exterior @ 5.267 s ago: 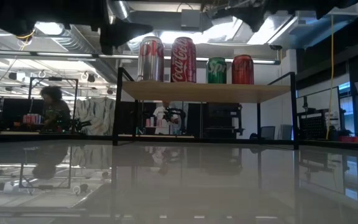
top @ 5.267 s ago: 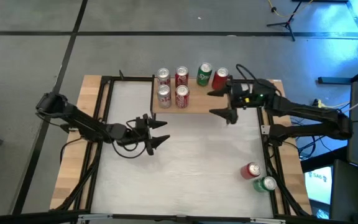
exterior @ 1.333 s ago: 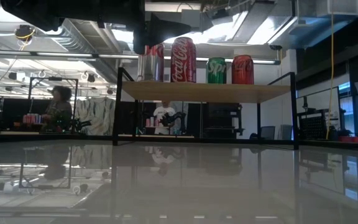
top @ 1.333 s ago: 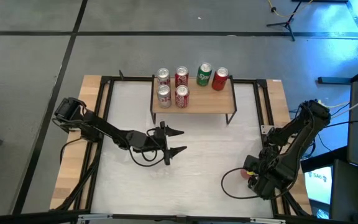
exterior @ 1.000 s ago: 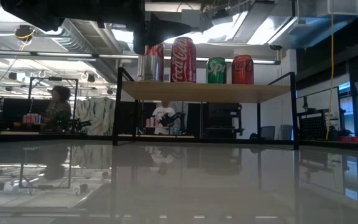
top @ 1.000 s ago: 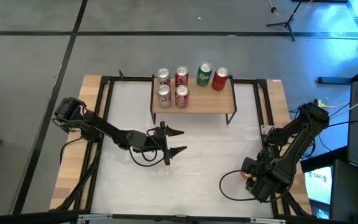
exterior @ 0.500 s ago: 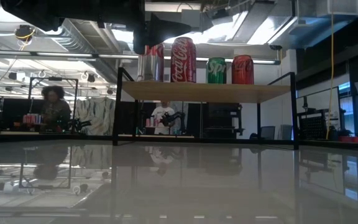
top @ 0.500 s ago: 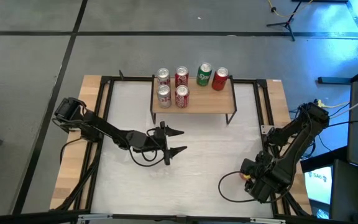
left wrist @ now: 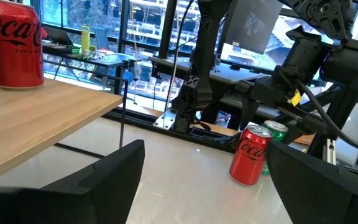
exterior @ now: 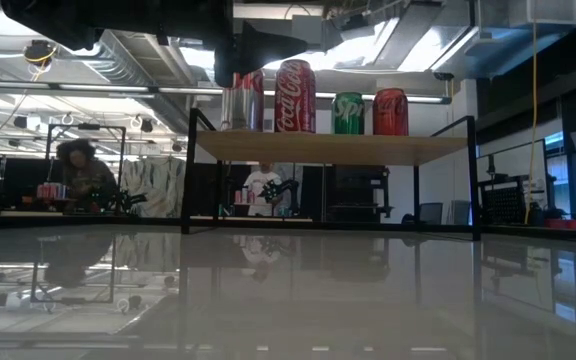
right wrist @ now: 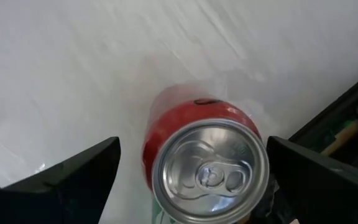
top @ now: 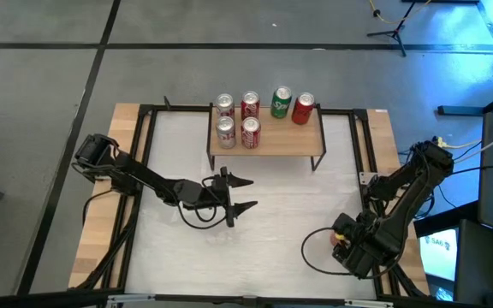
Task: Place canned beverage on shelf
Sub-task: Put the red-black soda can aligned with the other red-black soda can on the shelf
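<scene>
A red can point(right wrist: 194, 127) stands upright on the white table near its right front corner, with a green can point(left wrist: 277, 129) just in front of it, to its right. My right gripper point(right wrist: 191, 152) hangs over the red can, pointing down and open, one finger on either side of the can's top, apart from it. In the high view this gripper point(top: 349, 244) hides most of both cans. The low wooden shelf point(top: 268, 144) stands at the table's far edge and bears several cans. My left gripper point(top: 245, 193) waits open at mid-table, pointing toward the table's right edge.
The cans fill the shelf's left half and back row point(exterior: 313, 95); its front right part point(top: 302, 137) is bare wood. A black frame rail point(top: 371, 184) runs along the table's right side beside my right arm. A person point(exterior: 78, 165) shows in the room far behind.
My right gripper has moved from near the shelf to over the red can and come down. The cans have kept still, and my left gripper has moved a little toward mid-table.
</scene>
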